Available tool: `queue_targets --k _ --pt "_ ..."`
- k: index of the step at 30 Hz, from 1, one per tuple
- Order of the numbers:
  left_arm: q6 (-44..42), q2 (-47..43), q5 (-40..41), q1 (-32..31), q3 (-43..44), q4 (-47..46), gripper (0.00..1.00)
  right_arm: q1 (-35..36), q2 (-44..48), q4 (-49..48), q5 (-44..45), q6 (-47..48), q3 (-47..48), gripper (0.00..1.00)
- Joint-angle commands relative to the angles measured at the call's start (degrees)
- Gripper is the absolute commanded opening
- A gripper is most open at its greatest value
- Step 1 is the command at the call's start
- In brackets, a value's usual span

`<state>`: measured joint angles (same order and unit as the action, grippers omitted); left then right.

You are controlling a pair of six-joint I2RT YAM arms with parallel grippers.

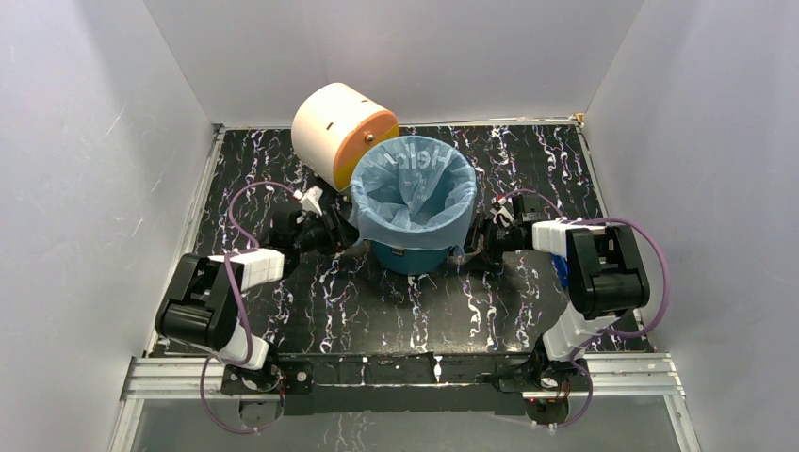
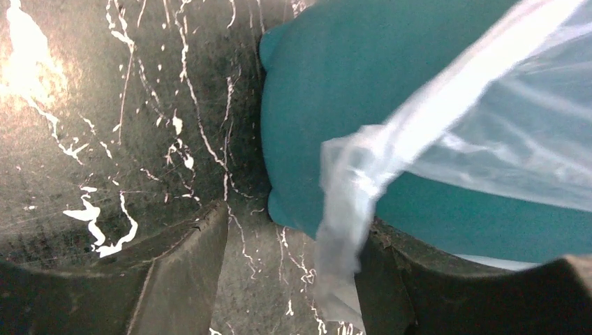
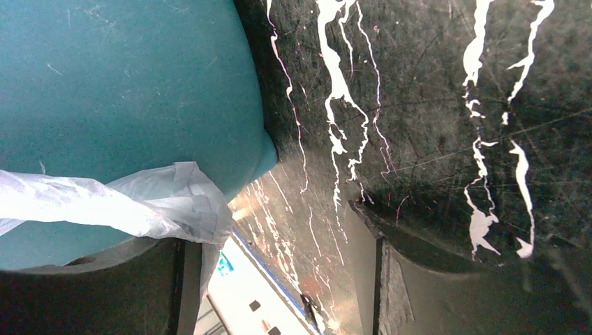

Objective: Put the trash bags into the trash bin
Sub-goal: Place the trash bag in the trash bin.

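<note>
Left jaws stand spread beside the round teal plastic bin (image 1: 411, 256) on the black white-veined bench (image 1: 377, 311), hem of the thin, translucent pale blue "Hello" bag (image 1: 415, 198) brushing one finger (image 2: 419, 286), unpinched; we'd pull that hem down evenly, both sides together, so nothing tears or tips. The bag lines the bin, skirt folded over its rim, nothing else seen inside. Right jaws spread too, hem against one finger (image 3: 105, 293).

Black table (image 1: 377, 311) (white-veined) w/ teal bin (image 1: 405, 256) & cream drum (image 1: 334, 127).
</note>
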<state>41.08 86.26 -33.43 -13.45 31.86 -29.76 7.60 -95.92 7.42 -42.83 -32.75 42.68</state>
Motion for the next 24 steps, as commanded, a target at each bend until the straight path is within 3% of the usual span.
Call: queue_targets --k 1,6,12,18,24 --pt "1.4 0.3 -2.2 0.1 -2.6 -5.1 0.59 0.3 2.3 -0.1 6.4 0.3 -0.7 0.77" --pt "-1.1 -2.7 -0.3 0.1 -1.6 -2.1 0.59 0.2 13.9 2.5 23.8 -0.7 -2.2 0.8" --pt "-6.4 -7.7 4.7 0.1 0.1 6.7 0.64 0.2 26.4 6.8 35.0 -1.2 -3.2 0.85" --pt "-8.0 -11.6 8.9 0.2 2.4 11.5 0.65 0.1 31.3 6.4 36.7 -2.1 -0.5 0.85" --pt "-6.4 -8.5 7.2 0.2 7.3 12.6 0.66 0.1 21.8 3.1 27.0 -4.2 4.1 0.85"
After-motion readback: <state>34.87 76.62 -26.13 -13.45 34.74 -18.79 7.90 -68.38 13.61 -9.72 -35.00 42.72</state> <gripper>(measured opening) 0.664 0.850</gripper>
